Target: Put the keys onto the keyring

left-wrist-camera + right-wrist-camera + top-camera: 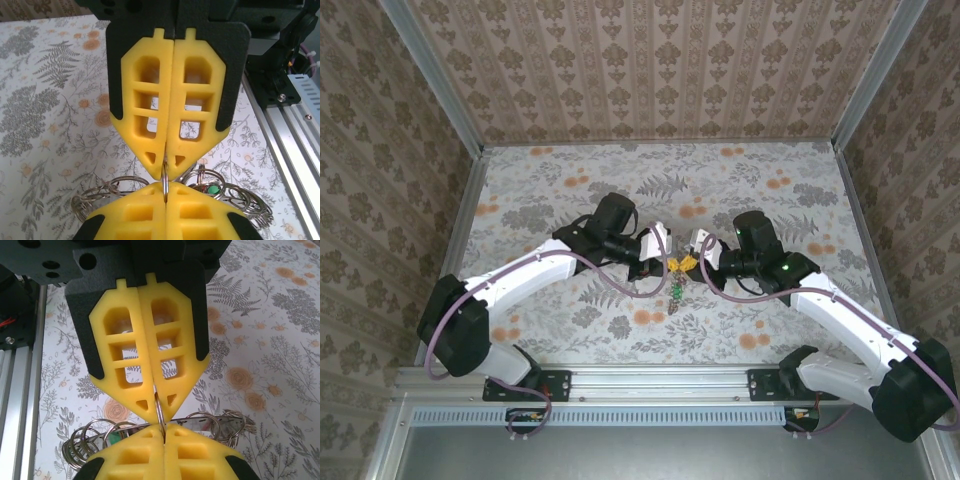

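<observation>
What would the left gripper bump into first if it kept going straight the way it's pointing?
The right gripper, most likely: its yellow tips face the left gripper head-on, nearly touching. Both pinch one thin metal ring edge-on across that small gap, so hardly any free way is left.

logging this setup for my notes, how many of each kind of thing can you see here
robot arms: 2 (left, right)
thin metal ring, pinched by both sets of jaws: 1
bunch of wire rings, loops too tangled to count: 1
green tag: 1
total: 5
</observation>
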`<state>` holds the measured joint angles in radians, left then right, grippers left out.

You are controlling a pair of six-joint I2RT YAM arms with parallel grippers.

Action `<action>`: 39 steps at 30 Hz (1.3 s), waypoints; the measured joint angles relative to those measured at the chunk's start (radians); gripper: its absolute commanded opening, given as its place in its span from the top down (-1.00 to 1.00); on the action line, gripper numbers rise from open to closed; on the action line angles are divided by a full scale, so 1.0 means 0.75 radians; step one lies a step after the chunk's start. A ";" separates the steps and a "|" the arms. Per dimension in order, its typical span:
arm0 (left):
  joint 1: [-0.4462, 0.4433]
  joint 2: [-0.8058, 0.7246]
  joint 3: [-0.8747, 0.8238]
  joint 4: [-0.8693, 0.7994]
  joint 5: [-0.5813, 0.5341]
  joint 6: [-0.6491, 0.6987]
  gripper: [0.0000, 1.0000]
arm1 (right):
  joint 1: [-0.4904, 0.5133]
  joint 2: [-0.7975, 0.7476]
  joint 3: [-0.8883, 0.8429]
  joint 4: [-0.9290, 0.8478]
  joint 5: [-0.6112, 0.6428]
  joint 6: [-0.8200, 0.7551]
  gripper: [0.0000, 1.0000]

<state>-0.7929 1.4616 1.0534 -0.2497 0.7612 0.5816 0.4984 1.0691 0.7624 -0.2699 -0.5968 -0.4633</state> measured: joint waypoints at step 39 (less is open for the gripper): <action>0.074 -0.073 -0.103 0.175 0.099 -0.079 0.56 | -0.021 -0.030 -0.023 0.083 -0.045 0.027 1.00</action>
<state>-0.7376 1.4067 0.9760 -0.1184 0.8352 0.5224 0.4824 1.0466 0.7448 -0.2073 -0.6308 -0.4427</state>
